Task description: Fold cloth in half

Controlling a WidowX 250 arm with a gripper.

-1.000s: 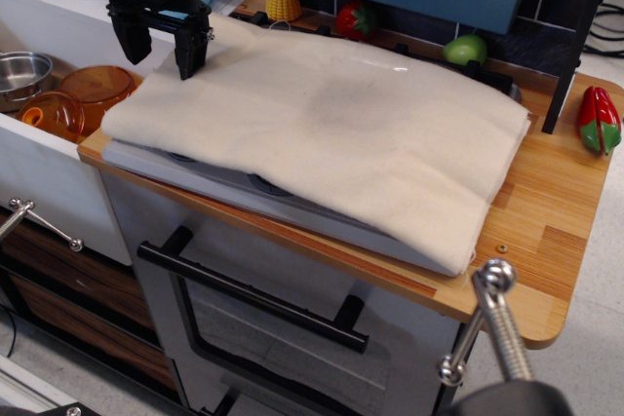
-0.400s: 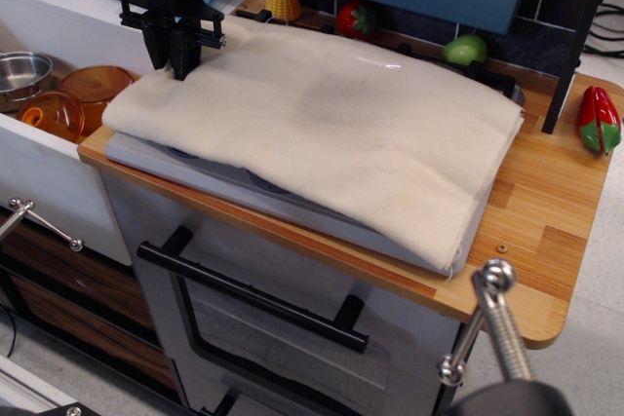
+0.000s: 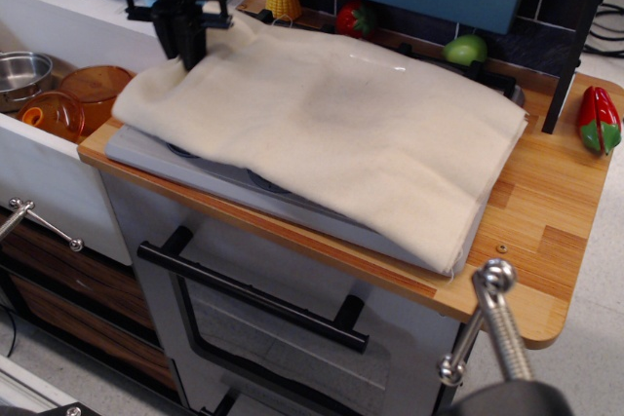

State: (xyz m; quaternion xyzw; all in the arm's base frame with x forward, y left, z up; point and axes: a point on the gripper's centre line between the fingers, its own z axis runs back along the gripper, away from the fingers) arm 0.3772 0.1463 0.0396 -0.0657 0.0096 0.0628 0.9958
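The cloth is a large cream fabric sheet with a faint grey smudge near its middle. It lies across a flat grey-white panel on the wooden counter. My black gripper is at the cloth's far left edge, shut on that edge and lifting it slightly, so the fabric rises into a small peak under the fingers. The rest of the cloth lies flat and layered.
Toy corn, a strawberry, a green fruit and a red pepper sit along the back and right. Orange bowls and a steel pot are in the sink at left. A black post stands at right.
The gripper came down from open above the cloth's left edge, closed on it, and has now raised it a little, pulling the left corner inward off the panel.
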